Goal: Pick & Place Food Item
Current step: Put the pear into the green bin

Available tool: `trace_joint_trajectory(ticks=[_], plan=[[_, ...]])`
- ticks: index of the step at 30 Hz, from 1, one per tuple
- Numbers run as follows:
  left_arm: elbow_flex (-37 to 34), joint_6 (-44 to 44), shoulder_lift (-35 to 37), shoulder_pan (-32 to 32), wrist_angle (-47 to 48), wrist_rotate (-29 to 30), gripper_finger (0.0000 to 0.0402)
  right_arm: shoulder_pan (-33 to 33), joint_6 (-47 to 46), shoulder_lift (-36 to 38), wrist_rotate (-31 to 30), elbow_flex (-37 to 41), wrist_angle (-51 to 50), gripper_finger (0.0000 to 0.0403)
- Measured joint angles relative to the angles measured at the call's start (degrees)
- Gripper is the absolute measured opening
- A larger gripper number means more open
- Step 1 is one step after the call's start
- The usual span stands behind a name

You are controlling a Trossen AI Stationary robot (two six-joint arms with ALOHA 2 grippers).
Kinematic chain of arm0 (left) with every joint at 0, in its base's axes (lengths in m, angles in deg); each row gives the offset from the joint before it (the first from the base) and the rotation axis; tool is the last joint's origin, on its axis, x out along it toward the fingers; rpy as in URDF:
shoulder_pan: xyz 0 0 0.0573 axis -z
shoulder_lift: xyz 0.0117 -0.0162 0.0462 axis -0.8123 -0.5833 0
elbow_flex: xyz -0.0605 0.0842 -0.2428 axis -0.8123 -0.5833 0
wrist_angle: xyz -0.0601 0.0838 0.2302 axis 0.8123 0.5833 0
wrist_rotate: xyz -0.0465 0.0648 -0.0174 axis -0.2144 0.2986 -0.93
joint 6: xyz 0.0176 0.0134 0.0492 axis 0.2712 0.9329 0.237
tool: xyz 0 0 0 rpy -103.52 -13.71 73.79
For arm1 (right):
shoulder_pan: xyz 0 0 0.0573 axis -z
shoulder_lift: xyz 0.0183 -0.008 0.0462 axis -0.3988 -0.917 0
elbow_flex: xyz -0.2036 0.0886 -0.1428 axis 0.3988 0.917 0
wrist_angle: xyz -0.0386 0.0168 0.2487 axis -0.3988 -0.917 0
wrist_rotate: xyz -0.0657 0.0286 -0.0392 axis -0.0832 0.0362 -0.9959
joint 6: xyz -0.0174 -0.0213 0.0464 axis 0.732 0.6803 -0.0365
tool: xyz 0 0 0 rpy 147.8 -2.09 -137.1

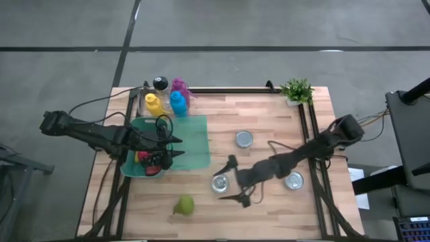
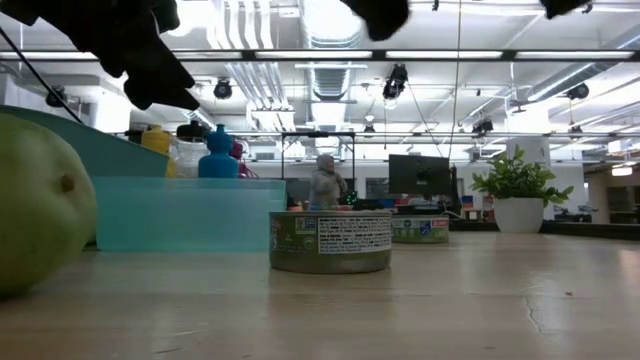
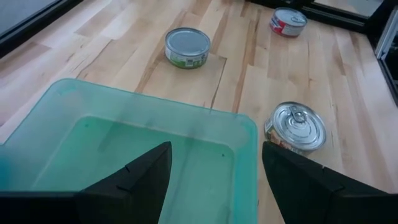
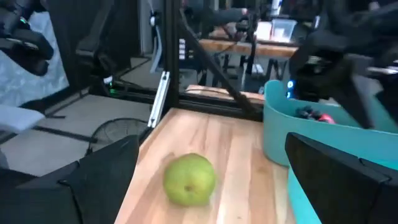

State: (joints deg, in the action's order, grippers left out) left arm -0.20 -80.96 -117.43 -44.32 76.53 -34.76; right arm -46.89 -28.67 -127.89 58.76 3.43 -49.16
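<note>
A green pear (image 1: pixel 184 205) lies on the wooden table near its front edge; it also shows in the right wrist view (image 4: pixel 189 179) and, large, at the left of the low view (image 2: pixel 40 200). My right gripper (image 1: pixel 231 180) hangs open above the table to the pear's right, pointing toward it, with nothing between its fingers (image 4: pixel 211 146). My left gripper (image 1: pixel 171 148) stands open over the teal bin (image 1: pixel 195 144), its fingers above the bin's inside (image 3: pixel 217 180). Red items (image 1: pixel 149 161) lie in another teal bin to the left.
Three tins stand on the table: one (image 1: pixel 220 183) under my right gripper, one (image 1: pixel 293 180) at the right, one (image 1: pixel 244 139) farther back. Coloured bottles (image 1: pixel 168 101) crowd the far left corner; a potted plant (image 1: pixel 296 89) stands at the far right.
</note>
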Motion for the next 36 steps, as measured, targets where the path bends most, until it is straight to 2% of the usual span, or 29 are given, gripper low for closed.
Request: trace_joint_trajectory(ticks=[5,9,15,20,27,36], plan=[[0.0,0.0,0.0,0.0,0.3,-0.04,0.0254,0.52,1.38,8.17,-0.58,9.23,6.94,0.04],[0.0,0.0,0.0,0.0,0.98,-0.04,0.0254,0.76,1.49,14.24,-3.2,15.17,7.2,0.04],[0.0,0.0,0.0,0.0,1.28,-0.01,0.0254,1.16,1.58,22.06,-3.13,20.4,7.34,0.04],[0.0,0.0,0.0,0.0,1.33,0.09,0.0254,1.37,6.16,28.37,-3.09,24.46,7.3,0.04],[0.0,0.0,0.0,0.0,1.32,0.09,0.0254,1.32,4.4,32.87,-3.02,28.27,7.17,0.04],[0.0,0.0,0.0,0.0,1.33,0.07,0.0254,1.28,4.22,33.01,-2.9,29.63,7.28,0.04]])
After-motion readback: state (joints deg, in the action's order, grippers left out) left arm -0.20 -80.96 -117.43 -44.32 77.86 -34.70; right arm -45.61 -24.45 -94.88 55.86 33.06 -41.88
